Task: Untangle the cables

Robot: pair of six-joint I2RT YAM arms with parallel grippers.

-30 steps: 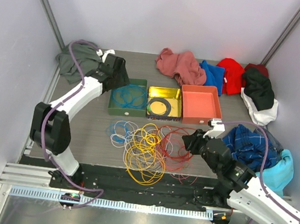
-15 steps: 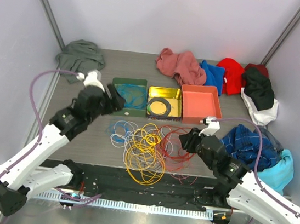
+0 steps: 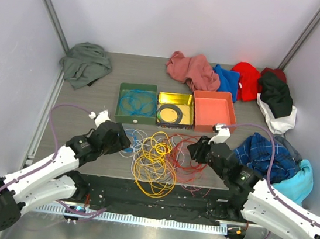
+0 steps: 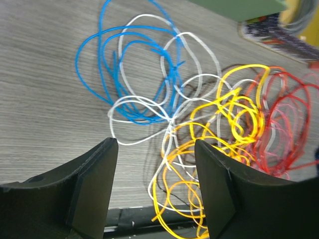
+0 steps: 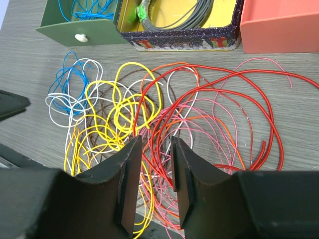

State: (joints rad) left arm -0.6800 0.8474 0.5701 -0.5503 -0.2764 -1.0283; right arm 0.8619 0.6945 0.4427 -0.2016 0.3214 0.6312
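The cables lie in one loose tangle (image 3: 156, 154) on the table: blue and white loops (image 4: 144, 79) on the left, yellow and orange (image 5: 117, 117) in the middle, red and pink (image 5: 219, 119) on the right, with dark brown under the yellow. My left gripper (image 3: 122, 143) is open and empty, low at the tangle's left edge; white and yellow loops show between its fingers (image 4: 94, 189). My right gripper (image 3: 195, 150) hovers over the red and pink loops with its jaws a narrow gap apart (image 5: 157, 164) and holds nothing.
Behind the tangle stand a green box (image 3: 120, 113) holding a blue cable, a yellow tin (image 3: 189, 113) with the black coiled ring, and an orange box (image 3: 214, 112). A grey cloth (image 3: 85, 62) lies back left. Piles of clothes (image 3: 268, 151) line the back and right.
My left arm has swung from the green box at the back down to the tangle's left edge. My right gripper has stayed over the red loops.
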